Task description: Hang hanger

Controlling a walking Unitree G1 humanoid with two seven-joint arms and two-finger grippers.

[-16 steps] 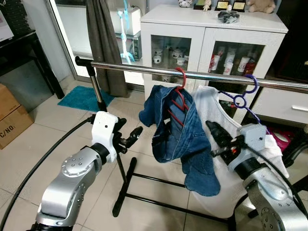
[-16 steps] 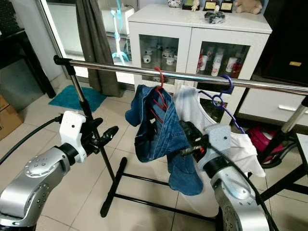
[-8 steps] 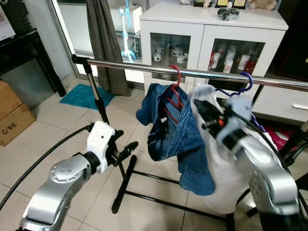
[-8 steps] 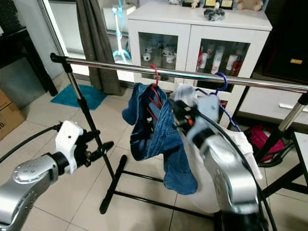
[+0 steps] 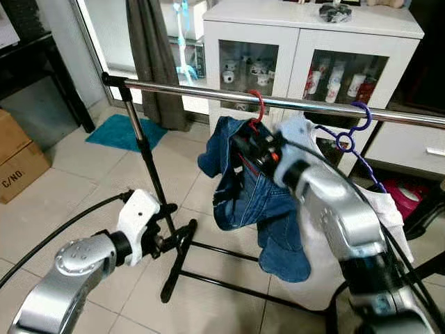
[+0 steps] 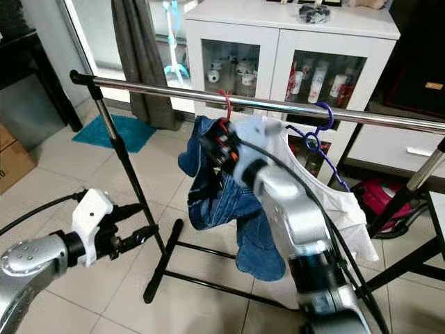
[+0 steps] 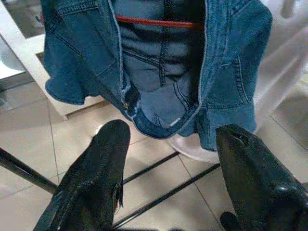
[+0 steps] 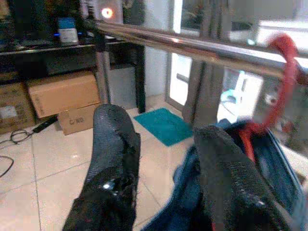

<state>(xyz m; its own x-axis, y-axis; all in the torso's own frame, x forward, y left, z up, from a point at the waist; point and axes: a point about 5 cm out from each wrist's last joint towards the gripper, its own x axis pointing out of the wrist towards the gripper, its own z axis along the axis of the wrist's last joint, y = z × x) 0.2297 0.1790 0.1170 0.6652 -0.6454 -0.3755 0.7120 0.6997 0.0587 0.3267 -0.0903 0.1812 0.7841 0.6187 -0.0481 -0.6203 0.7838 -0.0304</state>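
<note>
**Left eye view: hanger's on the rail, but the arm is right up against it**

Left eye view has the red hanger [image 5: 254,122] hooked over the chrome rail [image 5: 208,94], w/ the denim garment [image 5: 261,195] draped on it. So task's thing looks hung already, imo.

Right gripper [image 5: 245,149] is raised to just under the rail, pressed in near the hanger's neck and the denim. Right wrist view shows its two fingers [image 8: 113,159] spread apart, nothing between them, red hook just beside one tip. So: released.

Left gripper [image 5: 182,233] sits low by the rack's upright post [image 5: 149,167], fingers parted and empty, facing the denim from below.

What could go wrong, my guess:
- pulling the right arm back carelessly could snag a fingertip in the denim or the hanger's bar and drag the hook off the rail
- denim looks bunched and lopsided, so a bump might slide it off
- white shirt [image 5: 379,209] on the purple hanger [image 5: 348,136] hangs close by, arm could brush it too

Slow, straight retreat seems safest.
</note>
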